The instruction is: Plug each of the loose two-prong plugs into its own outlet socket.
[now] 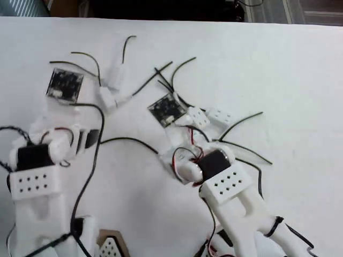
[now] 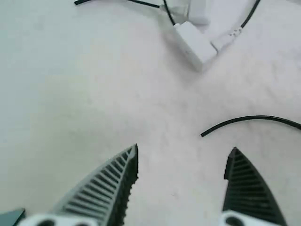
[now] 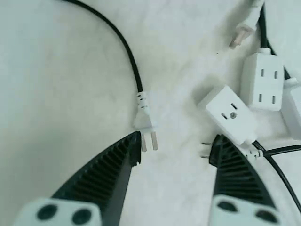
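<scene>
The right jaws are held released above the middle of the counter (image 3: 56,103), where a loose two-prong plug (image 3: 143,123) is seen beside one tip, near a white outlet socket (image 3: 229,114); the left jaws are likewise released

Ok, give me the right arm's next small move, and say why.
Probably shift the open right tool sideways until the plug is centred in its span. The plug lies loose on the table right beside one fingertip, off centre, so closing now would likely miss it. A free socket waits nearby.
</scene>
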